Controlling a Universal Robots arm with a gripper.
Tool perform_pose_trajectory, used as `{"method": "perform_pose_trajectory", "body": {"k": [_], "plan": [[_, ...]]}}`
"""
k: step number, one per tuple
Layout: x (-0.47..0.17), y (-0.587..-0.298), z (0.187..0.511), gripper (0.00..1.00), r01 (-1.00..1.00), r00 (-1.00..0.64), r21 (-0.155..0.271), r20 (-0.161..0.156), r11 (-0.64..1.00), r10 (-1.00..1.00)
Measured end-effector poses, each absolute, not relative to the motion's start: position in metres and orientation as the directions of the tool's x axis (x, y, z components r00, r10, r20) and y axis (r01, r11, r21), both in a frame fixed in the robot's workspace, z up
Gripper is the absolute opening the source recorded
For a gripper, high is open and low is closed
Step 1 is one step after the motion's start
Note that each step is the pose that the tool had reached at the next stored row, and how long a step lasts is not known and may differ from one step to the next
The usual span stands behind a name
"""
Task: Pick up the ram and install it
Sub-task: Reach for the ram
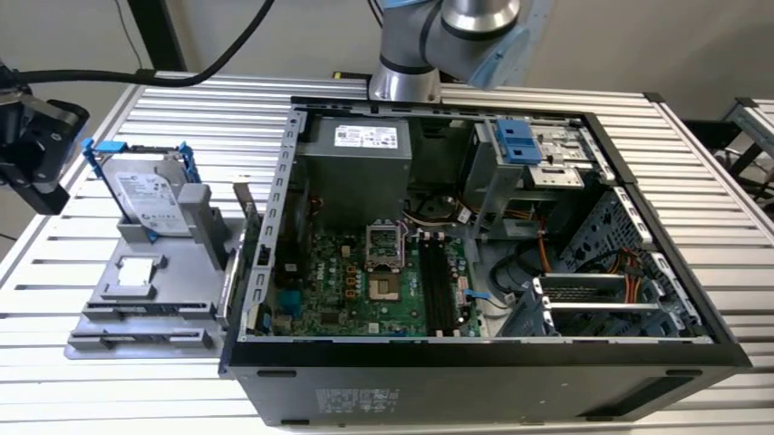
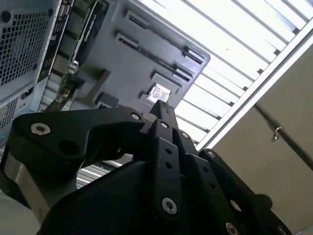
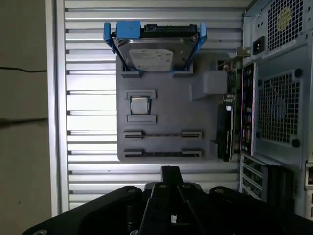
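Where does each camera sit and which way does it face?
Exterior view: off-arm, high, looking down into the open computer case on the slatted table; arm base behind.
First wrist view: straight down on the grey tray and hard drive; claw in foreground.
Second wrist view: slantwise past the claw at that tray.
Shared: all three show the tray.

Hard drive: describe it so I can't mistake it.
To the exterior view's left of the open computer case lies a grey tray. The hard drive stands at its far end: a silver box in a blue bracket, unlike the tray's small square chip.
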State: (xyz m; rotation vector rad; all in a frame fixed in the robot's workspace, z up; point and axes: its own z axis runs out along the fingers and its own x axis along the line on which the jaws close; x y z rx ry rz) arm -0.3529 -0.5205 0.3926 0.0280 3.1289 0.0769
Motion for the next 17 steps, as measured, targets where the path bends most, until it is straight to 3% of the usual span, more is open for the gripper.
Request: {"method": "perform_pose_trajectory", "body": {"k": [17], "plan": [[-0.3528,-0.5248,0.3926,0.0,0.011,-1.0,0.049,-0.011,0.999,0.011]]}}
